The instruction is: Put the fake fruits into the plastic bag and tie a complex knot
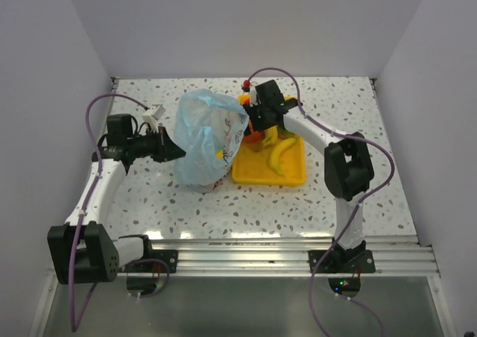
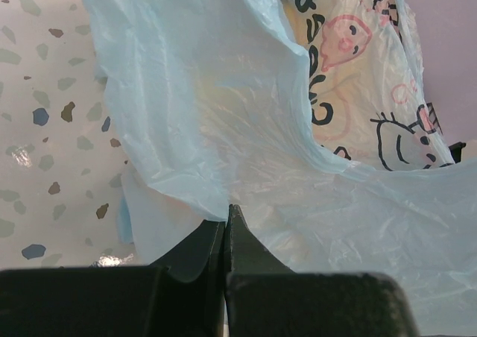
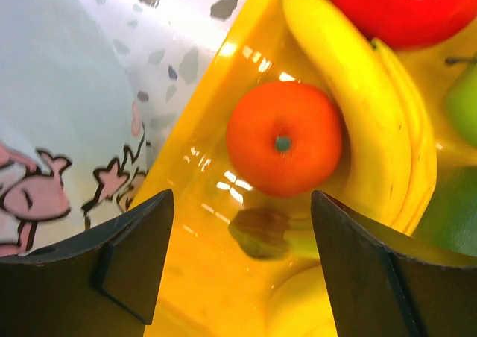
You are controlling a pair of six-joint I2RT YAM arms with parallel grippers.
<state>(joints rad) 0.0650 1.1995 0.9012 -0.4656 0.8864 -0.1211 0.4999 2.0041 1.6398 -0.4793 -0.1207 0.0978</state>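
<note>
The light-blue plastic bag (image 1: 205,137) stands puffed up left of the yellow tray (image 1: 292,177). My left gripper (image 1: 177,150) is shut on the bag's left edge; in the left wrist view (image 2: 226,216) blue film (image 2: 246,128) runs between the shut jaws. My right gripper (image 1: 250,122) hangs open over the tray's far left corner. In the right wrist view the gripper (image 3: 242,203) is open above an orange (image 3: 284,138), beside bananas (image 3: 373,128), a red apple (image 3: 406,5) and a green fruit (image 3: 463,106). No knot shows.
The yellow tray sits at centre right with bananas (image 1: 279,154) in it. A small white block sits on the left gripper, above the speckled table. White walls close in the back and both sides.
</note>
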